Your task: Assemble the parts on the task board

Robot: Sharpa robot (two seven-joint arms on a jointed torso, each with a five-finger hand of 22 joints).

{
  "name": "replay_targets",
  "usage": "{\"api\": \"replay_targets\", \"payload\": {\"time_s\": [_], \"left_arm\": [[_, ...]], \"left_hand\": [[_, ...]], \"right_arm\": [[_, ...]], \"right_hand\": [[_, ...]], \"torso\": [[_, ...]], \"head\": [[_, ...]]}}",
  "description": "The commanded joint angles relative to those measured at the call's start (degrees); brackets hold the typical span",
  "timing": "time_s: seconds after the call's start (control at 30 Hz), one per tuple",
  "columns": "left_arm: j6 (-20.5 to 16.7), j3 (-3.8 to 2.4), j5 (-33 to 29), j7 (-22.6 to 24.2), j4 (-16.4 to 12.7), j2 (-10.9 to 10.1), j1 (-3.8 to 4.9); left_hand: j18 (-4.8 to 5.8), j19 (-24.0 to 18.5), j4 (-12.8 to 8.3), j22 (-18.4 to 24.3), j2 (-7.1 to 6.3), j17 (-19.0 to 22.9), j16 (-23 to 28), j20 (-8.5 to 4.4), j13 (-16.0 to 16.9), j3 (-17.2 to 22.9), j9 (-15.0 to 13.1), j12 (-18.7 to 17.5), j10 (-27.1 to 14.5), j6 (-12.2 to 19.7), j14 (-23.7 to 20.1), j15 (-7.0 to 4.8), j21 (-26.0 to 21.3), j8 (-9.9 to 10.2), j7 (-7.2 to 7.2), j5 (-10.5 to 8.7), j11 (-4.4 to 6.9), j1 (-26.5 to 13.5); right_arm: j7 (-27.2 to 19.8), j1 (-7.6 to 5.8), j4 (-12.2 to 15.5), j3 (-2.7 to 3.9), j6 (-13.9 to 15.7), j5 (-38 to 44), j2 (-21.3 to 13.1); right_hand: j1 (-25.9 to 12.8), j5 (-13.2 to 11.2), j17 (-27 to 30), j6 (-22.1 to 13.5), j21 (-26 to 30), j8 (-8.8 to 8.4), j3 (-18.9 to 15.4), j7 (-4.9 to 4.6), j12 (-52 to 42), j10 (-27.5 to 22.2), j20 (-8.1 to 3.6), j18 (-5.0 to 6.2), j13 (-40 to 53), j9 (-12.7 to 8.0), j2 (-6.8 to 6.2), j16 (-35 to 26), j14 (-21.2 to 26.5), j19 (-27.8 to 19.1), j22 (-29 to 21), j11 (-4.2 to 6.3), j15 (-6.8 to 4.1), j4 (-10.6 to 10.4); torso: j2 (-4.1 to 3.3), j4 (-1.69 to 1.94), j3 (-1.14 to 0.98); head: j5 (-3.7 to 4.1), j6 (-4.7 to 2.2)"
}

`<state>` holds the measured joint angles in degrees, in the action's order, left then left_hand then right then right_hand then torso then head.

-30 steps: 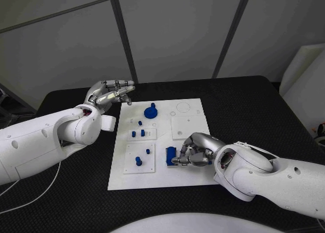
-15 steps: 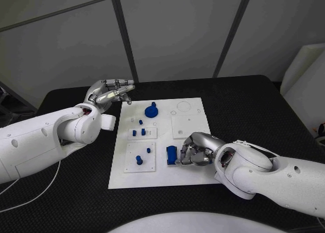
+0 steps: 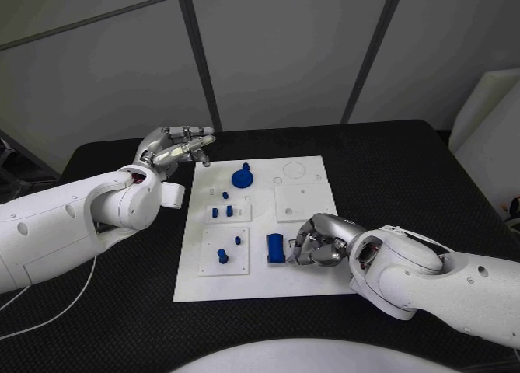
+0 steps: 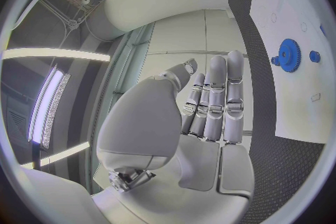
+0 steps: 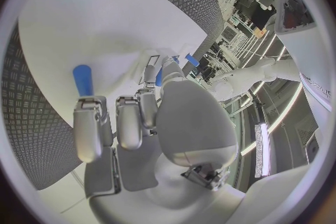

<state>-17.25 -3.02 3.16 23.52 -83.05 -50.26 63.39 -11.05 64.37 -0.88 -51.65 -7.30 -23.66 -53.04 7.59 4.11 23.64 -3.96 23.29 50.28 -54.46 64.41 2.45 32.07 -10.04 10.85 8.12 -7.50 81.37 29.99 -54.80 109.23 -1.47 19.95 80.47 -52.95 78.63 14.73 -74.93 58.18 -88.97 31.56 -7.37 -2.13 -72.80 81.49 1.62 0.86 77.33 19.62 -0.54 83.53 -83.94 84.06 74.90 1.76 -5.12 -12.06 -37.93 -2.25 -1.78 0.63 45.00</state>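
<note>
Our right hand (image 3: 317, 242) sits low over the near right part of the task board (image 3: 307, 281), fingers curled in toward the palm, just beside a blue block (image 3: 275, 249) that lies flat on the board. From the head view we cannot tell whether the fingers actually grip the block or only touch it; the right wrist view shows our curled fingers (image 5: 89, 126) over the white board (image 5: 98, 22) with a blue part (image 5: 83, 79) just past the fingertips.

Our left hand (image 3: 173, 148) hovers above the black table (image 3: 417, 171) near the board's far left corner, holding nothing, fingers extended and close together. Farther along the board we see a blue gear (image 3: 242, 179), and several small blue pegs (image 3: 221, 211) stand in the left-hand plates.
</note>
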Motion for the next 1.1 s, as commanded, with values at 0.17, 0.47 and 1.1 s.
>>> {"api": "replay_targets", "payload": {"time_s": [0.17,0.47,1.1], "left_arm": [[0.52,-0.04,-0.05,0.05,-0.09,-0.16,0.06],[0.51,-0.03,-0.05,0.05,0.05,-0.03,0.05],[0.75,-0.03,-0.05,0.02,-0.28,0.00,-0.35]], "left_hand": [[0.62,-0.44,-0.03,-0.06,0.62,0.05,-0.19,0.06,-0.09,-0.25,0.08,0.18,-0.30,0.26,-0.49,-0.01,-0.18,-0.34,0.19,-0.30,-0.12,-0.11],[0.62,-0.44,-0.03,-0.06,0.62,0.05,-0.19,0.06,-0.09,-0.25,0.08,0.18,-0.30,0.26,-0.49,-0.01,-0.18,-0.34,0.19,-0.30,-0.12,-0.11],[0.62,-0.44,-0.03,-0.06,0.62,0.05,-0.19,0.06,-0.09,-0.25,0.08,0.18,-0.30,0.26,-0.49,-0.01,-0.18,-0.34,0.19,-0.30,-0.12,-0.11]], "right_arm": [[-7.88,-0.07,2.04,0.03,5.34,-2.81,-3.06],[-9.64,-0.33,4.90,0.35,4.71,-2.41,-10.91],[-1.06,-0.35,4.67,0.40,0.69,10.51,-14.58]], "right_hand": [[-0.94,0.62,-3.37,-2.57,0.98,-1.88,-0.66,-1.23,1.41,-1.09,0.15,-0.14,-4.09,-0.82,-1.10,-0.97,-3.64,4.02,12.81,-0.80,0.53,-0.75],[0.01,1.76,-2.78,-3.80,1.47,-9.24,-0.76,-3.29,3.57,-2.17,1.61,0.02,-5.47,-4.16,-0.42,-1.50,-3.52,3.61,12.33,-2.54,2.03,-1.96],[-0.91,1.63,-3.49,-0.23,0.55,-12.96,-2.28,-3.06,3.82,-1.60,1.77,-0.30,-5.32,-5.43,-2.34,-1.09,-3.74,4.50,13.37,-2.44,2.01,-4.07]], "torso": [[0.00,-0.06,0.00],[0.05,-0.12,0.02],[-0.01,-0.01,0.02]], "head": [[-0.05,0.04],[0.76,-0.09],[2.85,-0.51]]}}
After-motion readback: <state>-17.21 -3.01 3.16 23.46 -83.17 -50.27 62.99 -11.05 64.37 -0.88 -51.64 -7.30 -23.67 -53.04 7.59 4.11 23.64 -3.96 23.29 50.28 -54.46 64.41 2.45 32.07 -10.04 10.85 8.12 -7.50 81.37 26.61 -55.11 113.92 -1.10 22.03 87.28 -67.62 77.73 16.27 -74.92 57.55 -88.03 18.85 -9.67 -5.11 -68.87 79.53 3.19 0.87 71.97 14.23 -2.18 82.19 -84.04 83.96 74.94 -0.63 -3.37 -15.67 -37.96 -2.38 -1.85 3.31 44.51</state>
